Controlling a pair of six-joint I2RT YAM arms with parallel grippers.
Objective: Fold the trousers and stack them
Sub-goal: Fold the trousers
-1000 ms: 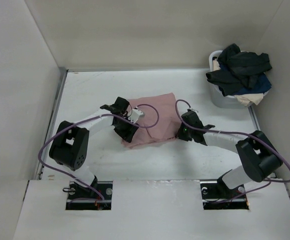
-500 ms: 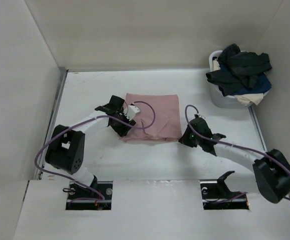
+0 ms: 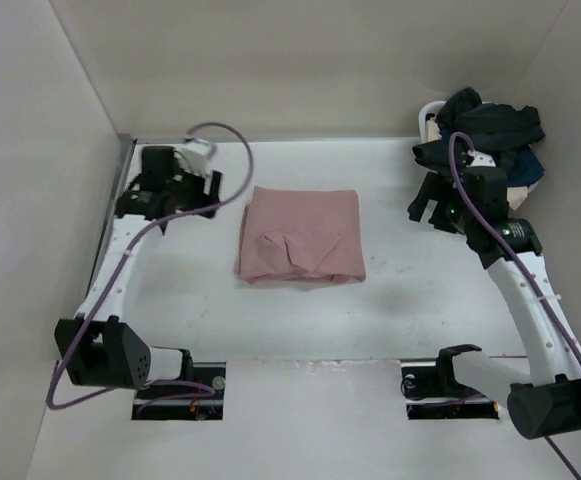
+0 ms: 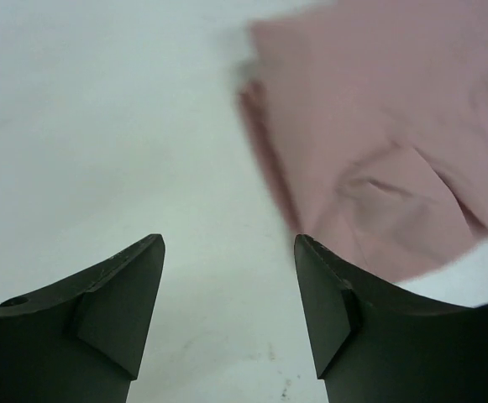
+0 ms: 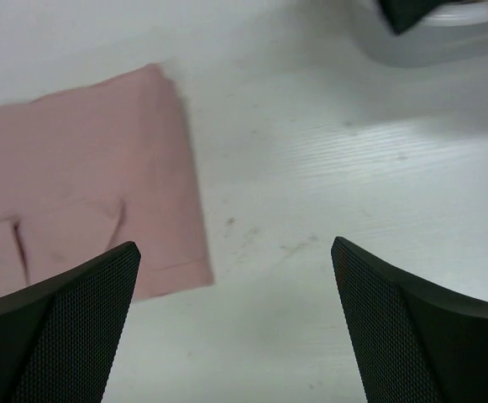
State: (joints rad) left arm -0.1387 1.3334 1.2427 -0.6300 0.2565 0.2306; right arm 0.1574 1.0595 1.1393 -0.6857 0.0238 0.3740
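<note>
We see the right gripper (image 5: 233, 248) spread wide and empty over the white table (image 5: 311, 168), folded trousers (image 5: 84, 176) flat at left, a bin (image 5: 428, 46) with dark cloth (image 5: 403, 10) top right.

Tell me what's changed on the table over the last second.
Both arms let go of the pink trousers and pulled away: the left arm swung to the far left corner, the right arm toward the basket at far right. Both sets of jaws now stand open and empty. The trousers settled flat as a folded square. The basket's dark clothes stayed put.
</note>
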